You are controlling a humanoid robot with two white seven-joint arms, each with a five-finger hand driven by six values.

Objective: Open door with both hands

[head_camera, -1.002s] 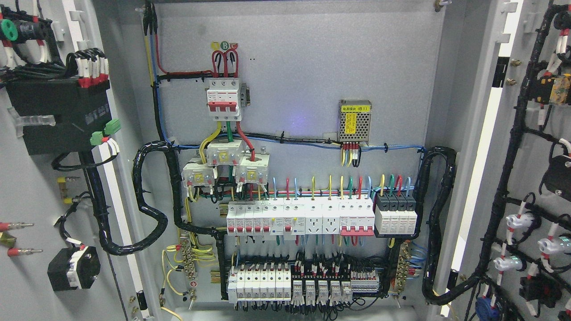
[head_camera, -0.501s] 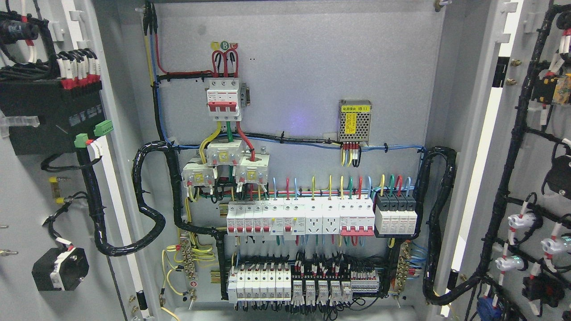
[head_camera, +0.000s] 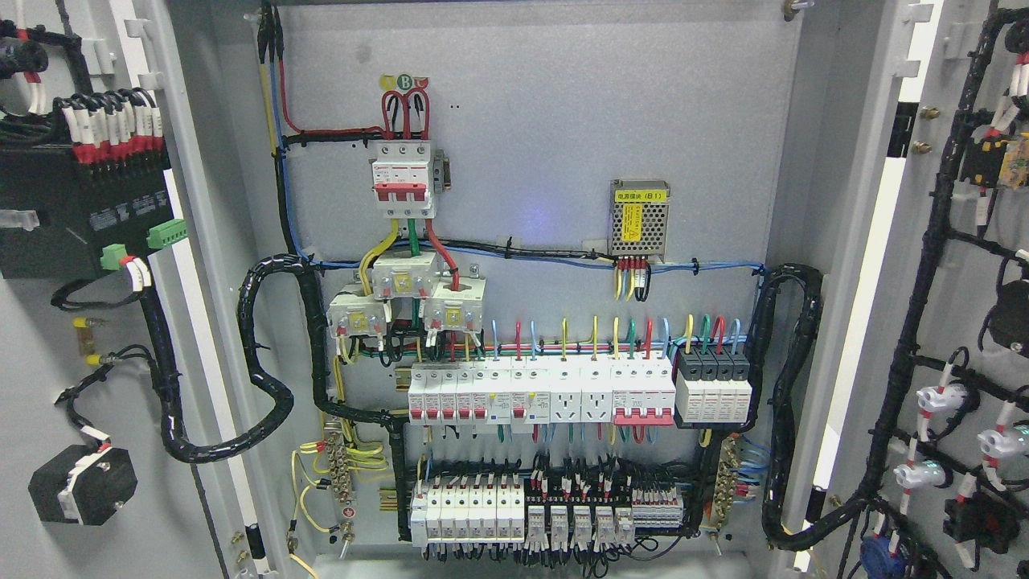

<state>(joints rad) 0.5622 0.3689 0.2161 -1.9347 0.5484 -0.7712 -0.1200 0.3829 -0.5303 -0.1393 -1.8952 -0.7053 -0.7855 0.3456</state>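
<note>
Both doors of the electrical cabinet are standing wide open. The left door (head_camera: 72, 482) is filling the picture's left edge, showing a black box (head_camera: 80, 213) and wiring on its inner face. The right door (head_camera: 957, 322) is lining the right edge with black cables (head_camera: 916, 281). Between them, the back panel (head_camera: 563, 121) is showing rows of breakers (head_camera: 539, 394). No robot hand is showing, so neither one's state can be told.

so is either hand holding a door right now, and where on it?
Cannot tell: neither hand is in view. The left door and right door both stand swung open, with no grasp visible on either.
</note>
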